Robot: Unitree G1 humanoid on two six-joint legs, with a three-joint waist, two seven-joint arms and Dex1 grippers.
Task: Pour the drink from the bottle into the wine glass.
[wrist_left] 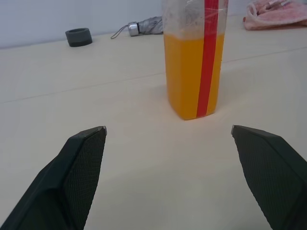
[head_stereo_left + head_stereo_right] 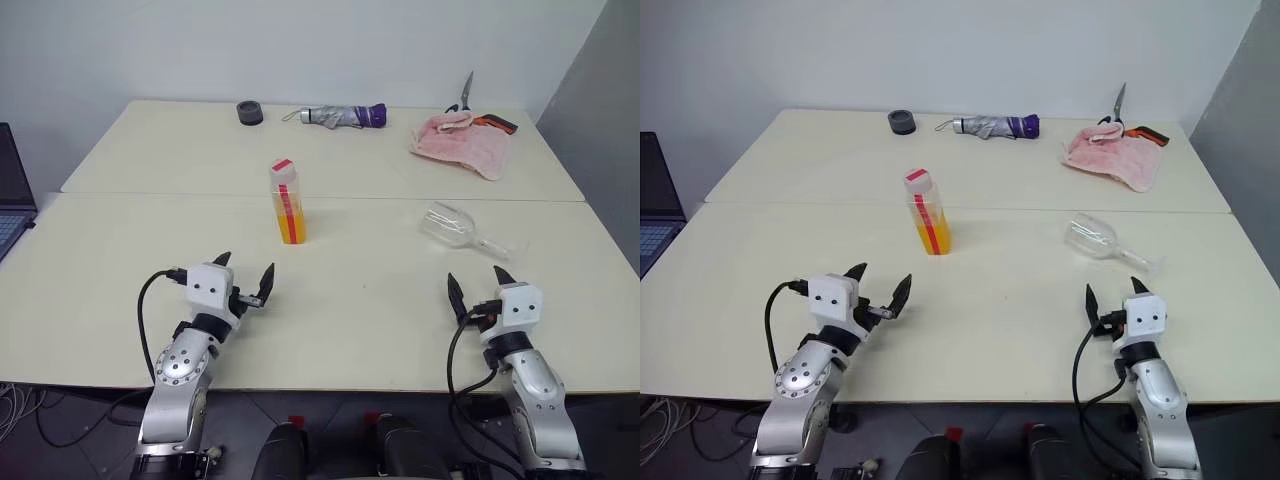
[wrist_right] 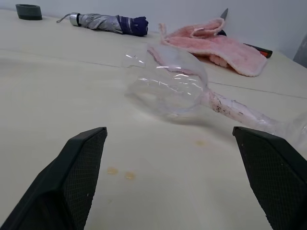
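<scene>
1. The bottle [image 2: 287, 201] stands upright on the pale surface [image 2: 360, 300], pale cap with a red strip across it on top, a red strip down its side, directly ahead of the left pincer [image 2: 245, 278] and apart from it.
2. The drink [image 1: 192, 76] fills roughly the lower two fifths of the bottle, bright orange-yellow.
3. The wine glass [image 2: 455, 226] lies on its side on the surface, just ahead of the right pincer [image 2: 478, 283]. Its bowl points to that pincer's left and its stem runs off to the right, with no contact between glass and pincer.
4. The left pincer hovers above the near part of the surface, fingers spread wide and holding nothing.
5. The right pincer hovers likewise near the front edge, fingers spread wide and empty.
6. A few small orange drops [image 3: 120, 173] sit on the surface between the right pincer and the glass.
7. Well beyond both pincers, along the far side, lie a dark ring [image 2: 249, 112], a folded grey and purple umbrella [image 2: 343, 116], a pink cloth [image 2: 462, 144] and scissors [image 2: 467, 96].
</scene>
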